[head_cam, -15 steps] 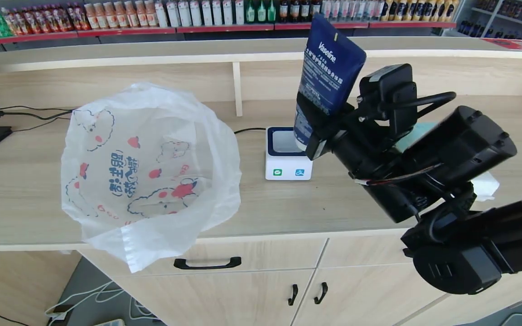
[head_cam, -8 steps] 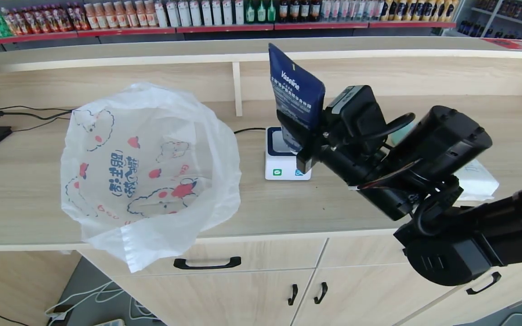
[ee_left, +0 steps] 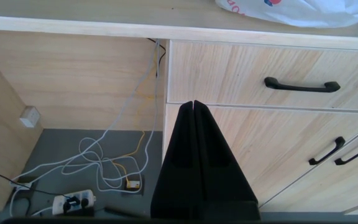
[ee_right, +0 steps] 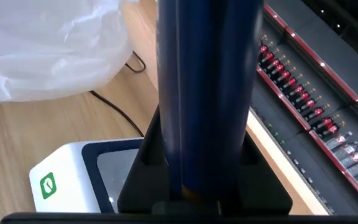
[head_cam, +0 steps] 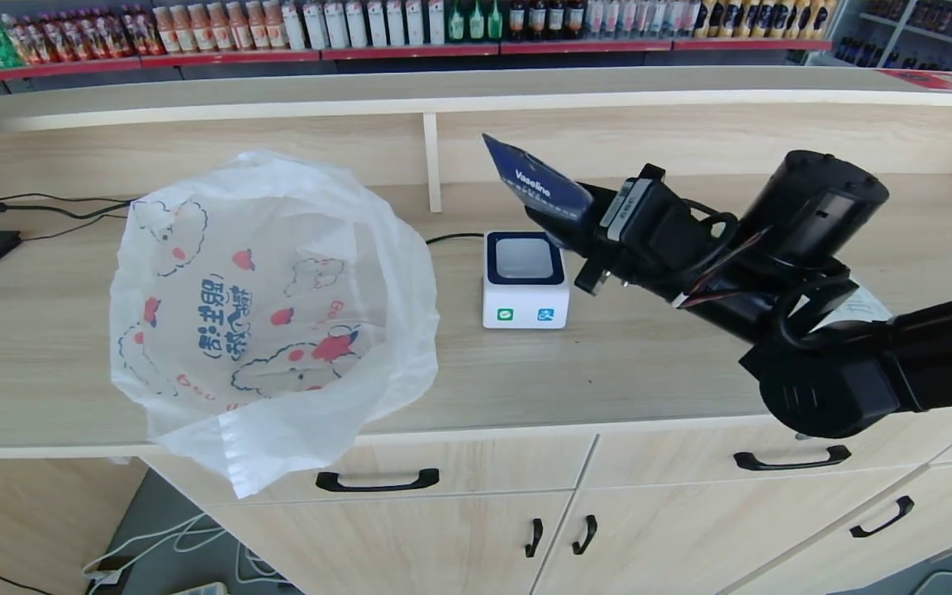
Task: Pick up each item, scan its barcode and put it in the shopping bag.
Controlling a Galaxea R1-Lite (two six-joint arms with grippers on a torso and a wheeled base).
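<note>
In the head view, a white scanner (head_cam: 525,291) with a dark window on top was seen standing on the wooden counter (head_cam: 46,347). The blue tube (head_cam: 538,188) was held in the air above and just behind the scanner, tilted far over, with its flat sealed end pointing up and to the scanner's left. Its lower end was clamped by the right gripper (head_cam: 570,218), whose arm came in from the scanner's right. The shopping bag (head_cam: 269,314) lay open on the counter to the scanner's left, its lower edge hanging over the counter's front. A white packet (head_cam: 866,307) was partly hidden by the arm, well to the scanner's right. Shelves of bottles (head_cam: 410,21) were seen far behind the scanner.

In the left wrist view, the left gripper (ee_left: 194,106) was seen with its fingers pressed together and nothing between them, higher than the counter top that carried the scanner, with the drawer fronts (ee_left: 260,62) in view below. A strip of the shopping bag (ee_left: 297,11) overhung the counter edge, and cables (ee_left: 104,155) lay on the floor.

In the right wrist view, the blue tube (ee_right: 207,93) was seen gripped between the right gripper's (ee_right: 197,186) fingers, over the scanner (ee_right: 86,177), with the shopping bag (ee_right: 48,43) beyond the scanner.
</note>
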